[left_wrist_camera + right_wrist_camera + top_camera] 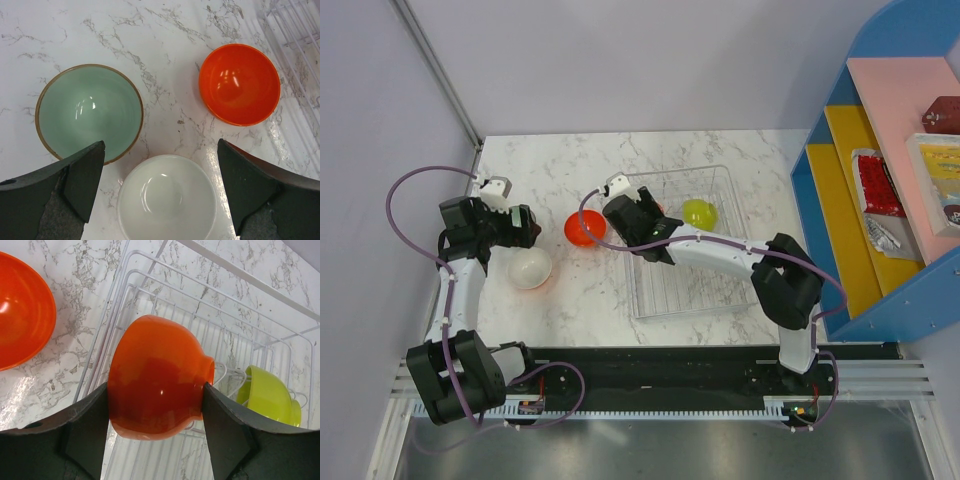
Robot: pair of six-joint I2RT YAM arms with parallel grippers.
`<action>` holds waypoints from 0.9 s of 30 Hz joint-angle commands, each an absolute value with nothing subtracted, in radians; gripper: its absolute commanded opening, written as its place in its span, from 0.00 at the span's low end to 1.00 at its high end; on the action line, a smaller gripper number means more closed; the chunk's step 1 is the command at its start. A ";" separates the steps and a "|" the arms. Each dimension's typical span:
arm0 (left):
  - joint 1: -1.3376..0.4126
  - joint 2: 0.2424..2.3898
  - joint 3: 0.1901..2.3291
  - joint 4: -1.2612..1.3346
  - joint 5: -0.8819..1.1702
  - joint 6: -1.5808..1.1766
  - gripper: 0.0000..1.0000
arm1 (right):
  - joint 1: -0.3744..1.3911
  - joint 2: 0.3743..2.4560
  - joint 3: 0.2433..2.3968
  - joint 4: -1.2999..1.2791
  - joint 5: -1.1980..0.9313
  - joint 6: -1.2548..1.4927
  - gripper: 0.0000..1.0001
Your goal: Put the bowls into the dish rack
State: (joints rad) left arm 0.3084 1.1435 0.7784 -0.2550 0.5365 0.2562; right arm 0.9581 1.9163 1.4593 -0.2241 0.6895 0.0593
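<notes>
Of five bowls, three (mint bowl (87, 112), white bowl (167, 200), red-orange bowl (239, 82)) sit on the table (165, 30) below the wide-open, empty left gripper (160, 150), one lime-green bowl (267, 395) sits inside the dish rack (670, 285), and the right gripper (156, 390) clamps one orange bowl (150, 355) above it.

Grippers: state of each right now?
Left gripper: open, empty, over the white bowl.
Right gripper: shut on an orange bowl.

the bowls (239, 84) are glossy and smooth, the dish rack (685, 290) white wire, the table (165, 30) marble-patterned.
</notes>
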 commanded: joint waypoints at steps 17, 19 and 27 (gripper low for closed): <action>0.319 1.121 0.773 -0.222 0.565 0.279 1.00 | 0.873 1.947 1.480 -0.241 0.393 0.222 0.00; 0.318 1.124 0.775 -0.222 0.566 0.281 1.00 | 0.870 1.945 1.482 -0.242 0.384 0.221 0.00; 0.318 1.132 0.778 -0.221 0.569 0.281 1.00 | 0.867 1.948 1.520 -0.287 0.394 0.176 0.59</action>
State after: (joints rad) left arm 0.3122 1.1416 0.7784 -0.2550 0.5365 0.2565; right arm 0.8730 1.9385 1.4765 -0.2707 0.4782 0.1692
